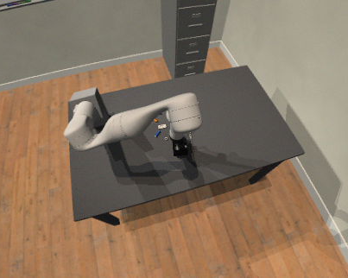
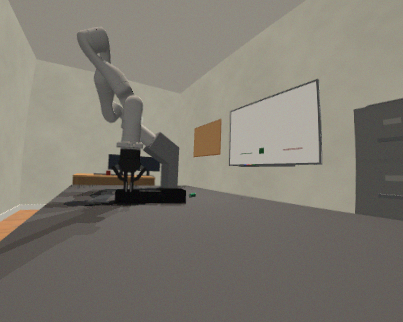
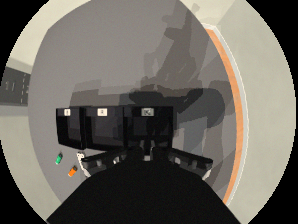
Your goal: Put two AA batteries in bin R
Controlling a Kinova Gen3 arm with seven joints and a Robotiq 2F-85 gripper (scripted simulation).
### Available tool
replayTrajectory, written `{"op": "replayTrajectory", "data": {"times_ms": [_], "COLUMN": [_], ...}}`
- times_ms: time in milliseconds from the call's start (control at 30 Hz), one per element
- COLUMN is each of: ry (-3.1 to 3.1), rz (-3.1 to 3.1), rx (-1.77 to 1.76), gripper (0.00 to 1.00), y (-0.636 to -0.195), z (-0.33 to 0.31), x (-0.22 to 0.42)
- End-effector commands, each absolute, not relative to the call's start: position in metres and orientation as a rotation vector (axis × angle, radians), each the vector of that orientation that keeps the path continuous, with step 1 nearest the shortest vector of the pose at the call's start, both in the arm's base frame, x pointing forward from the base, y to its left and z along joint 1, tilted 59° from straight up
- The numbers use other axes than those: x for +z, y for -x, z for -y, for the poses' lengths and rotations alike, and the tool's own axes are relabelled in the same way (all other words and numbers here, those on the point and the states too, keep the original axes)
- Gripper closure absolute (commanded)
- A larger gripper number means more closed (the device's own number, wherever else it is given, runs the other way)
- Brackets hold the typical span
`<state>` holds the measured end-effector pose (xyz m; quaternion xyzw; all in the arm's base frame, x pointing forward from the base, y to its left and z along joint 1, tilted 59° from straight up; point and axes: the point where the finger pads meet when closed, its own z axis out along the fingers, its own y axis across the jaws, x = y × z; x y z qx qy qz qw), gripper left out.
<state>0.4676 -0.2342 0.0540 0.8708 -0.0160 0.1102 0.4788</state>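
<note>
Gripper (image 2: 129, 189) hangs over the row of 3 bins (image 2: 157, 196), fingers nearly together, with nothing seen between them. Judgement: a battery pick comes next. Open wide, centre on 1 battery, and close across its body. Small items (image 1: 157, 134) lie on the table (image 1: 248, 108) just beside the bins; which ones are AA batteries cannot be told. Bin labels are too small to read, and the interiors show dark, so contents are unknown.

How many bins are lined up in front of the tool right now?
3, by the wrist view: black bins in a row, touching side by side: left, middle, right, the last straight ahead of the tool. The arm may hide others from the top camera.
</note>
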Motion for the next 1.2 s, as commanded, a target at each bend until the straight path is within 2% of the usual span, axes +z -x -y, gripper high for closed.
{"op": "replayTrajectory", "data": {"times_ms": [0, 733, 1167], "ry": [-2.123, -2.122, -2.123], "rz": [0.032, 0.034, 0.047], "rx": [0.267, 0.269, 0.277], "gripper": [0.91, 0.91, 0.91], "y": [-0.467, -0.460, -0.468], "z": [0.228, 0.195, 0.164], "x": [0.059, 0.080, 0.032]}}
